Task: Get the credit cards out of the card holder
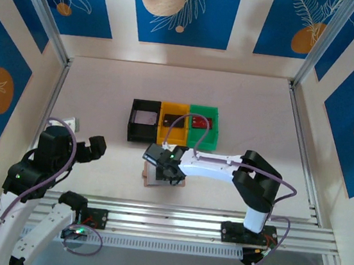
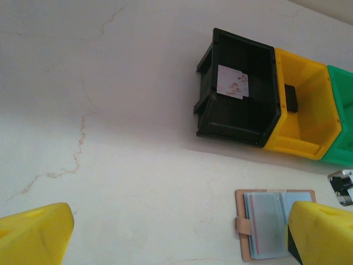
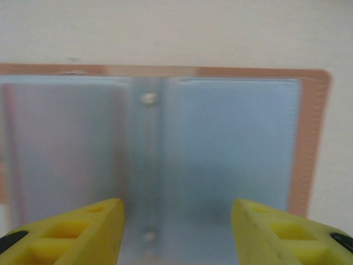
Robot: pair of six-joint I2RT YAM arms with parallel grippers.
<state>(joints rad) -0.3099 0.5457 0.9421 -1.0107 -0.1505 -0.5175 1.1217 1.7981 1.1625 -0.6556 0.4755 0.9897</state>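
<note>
The tan card holder (image 3: 311,138) lies open on the table, its pale grey-blue pockets (image 3: 226,138) facing up. My right gripper (image 3: 176,221) hovers close over its centre fold, open, with nothing between the yellow fingers (image 3: 83,232). In the top view the right gripper (image 1: 163,166) covers most of the card holder (image 1: 150,181). In the left wrist view the card holder (image 2: 270,223) lies at the lower right. A pale credit card (image 2: 232,81) lies in the black bin (image 2: 209,94), a dark card (image 2: 290,98) in the yellow bin (image 2: 300,143), a red card (image 1: 199,122) in the green bin (image 1: 213,114). My left gripper (image 1: 94,147) stands open, left of the holder.
The three bins stand in a row behind the holder, near the table's middle. A small white object (image 1: 70,121) lies by the left wall. Aluminium rails (image 1: 173,219) run along the near edge. Bare table lies between my left gripper (image 2: 179,232) and the holder.
</note>
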